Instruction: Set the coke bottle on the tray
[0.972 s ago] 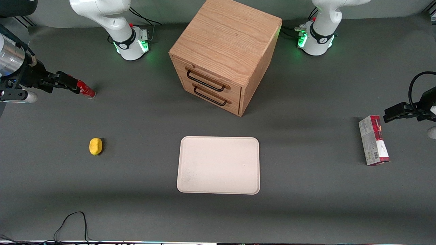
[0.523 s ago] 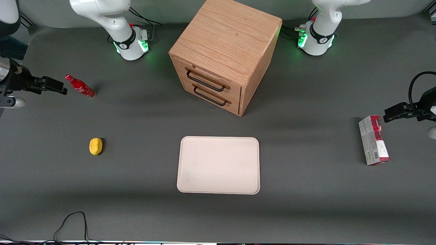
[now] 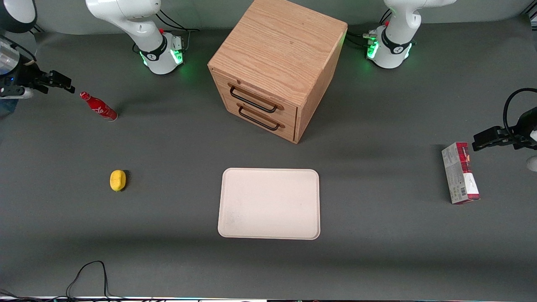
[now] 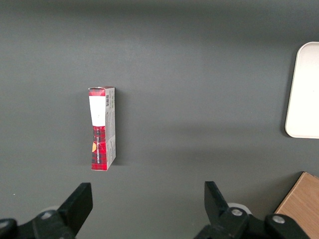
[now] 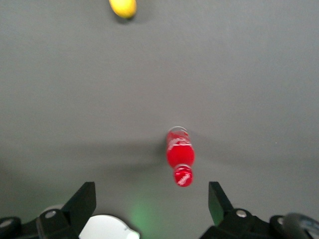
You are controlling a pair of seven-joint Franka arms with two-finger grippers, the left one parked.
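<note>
The coke bottle [image 3: 99, 107], slim and red with white script and a red cap, stands upright on the dark table toward the working arm's end. It also shows from above in the right wrist view [image 5: 179, 154]. My right gripper [image 3: 63, 82] is open and empty. It hangs apart from the bottle, higher up and a little farther from the front camera. In the right wrist view the gripper [image 5: 151, 204] has its fingers spread wide, with the bottle cap showing between them but below. The cream-white tray [image 3: 268, 203] lies empty near the table's middle, nearer the front camera than the cabinet.
An oak two-drawer cabinet [image 3: 277, 63] stands at the table's middle. A yellow lemon [image 3: 118, 180] lies nearer the front camera than the bottle. A red-and-grey carton [image 3: 460, 173] lies toward the parked arm's end. A black cable [image 3: 90, 272] loops at the table's near edge.
My right gripper has drawn back from the bottle's top toward the working arm's end of the table, and come down lower. The bottle stays standing in the same spot.
</note>
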